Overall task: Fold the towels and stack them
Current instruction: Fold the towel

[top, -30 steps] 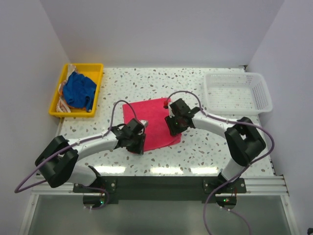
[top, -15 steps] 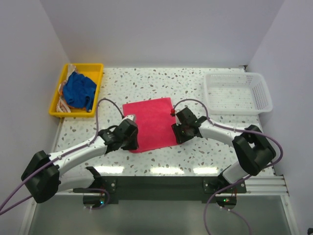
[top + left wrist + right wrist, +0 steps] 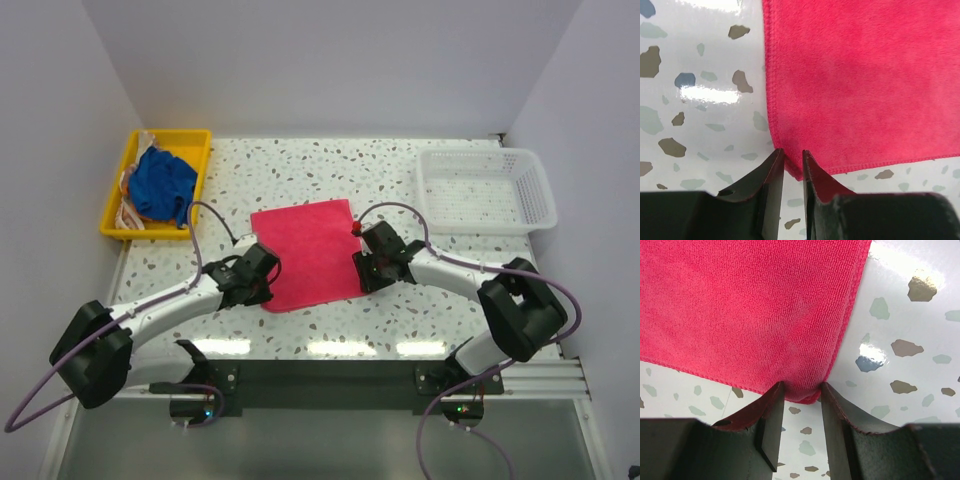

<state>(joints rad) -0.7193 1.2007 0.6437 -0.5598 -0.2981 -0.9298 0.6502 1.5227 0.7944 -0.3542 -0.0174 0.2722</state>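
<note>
Two claws each pinch a corner of the pink towel (image 3: 308,250). The left claw (image 3: 793,159) has its fingers (image 3: 771,192) drawn almost together, with the towel's near-left corner caught in the thin gap between them. The right claw (image 3: 801,390) stands a little wider, and its fingers (image 3: 767,420) press on either side of the near-right corner, which bunches slightly and fills the gap.

From those two corners the towel spreads out flat and unfolded on the speckled tabletop (image 3: 330,170). It sits about midway between the left and right edges, nearer the near edge, and is turned slightly askew.

At the far-left corner a yellow tray (image 3: 113,215) holds a crumpled blue towel (image 3: 160,185). A white basket (image 3: 540,195) sits at the far-right corner. Both are well apart from the claws.
</note>
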